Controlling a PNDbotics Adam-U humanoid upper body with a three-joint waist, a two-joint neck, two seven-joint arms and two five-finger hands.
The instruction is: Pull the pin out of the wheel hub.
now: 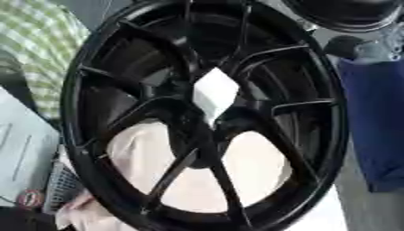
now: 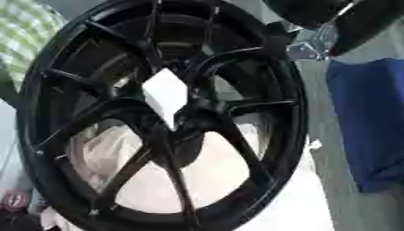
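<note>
Black and shiny, the big wheel hub (image 1: 201, 113) fills almost all I can see, lying flat with its spokes fanning out from the middle. Right at the middle sits a white, diamond-shaped thing (image 1: 214, 94); I think that is the pin, or the end of it, but I cannot be sure. Pale cloth (image 1: 150, 155) shows through the lower gaps between the spokes, and something blue (image 1: 375, 122) lies past the rim on the right. A dark round thing and some metal parts (image 2: 315, 18) show in the top right corner, but I see neither hand, so I cannot tell if they are wide or closed. To do this well, I would bring one hand straight to the white piece, pinch it by its sides, and pull along its own line, not sideways, so it does not jam.
</note>
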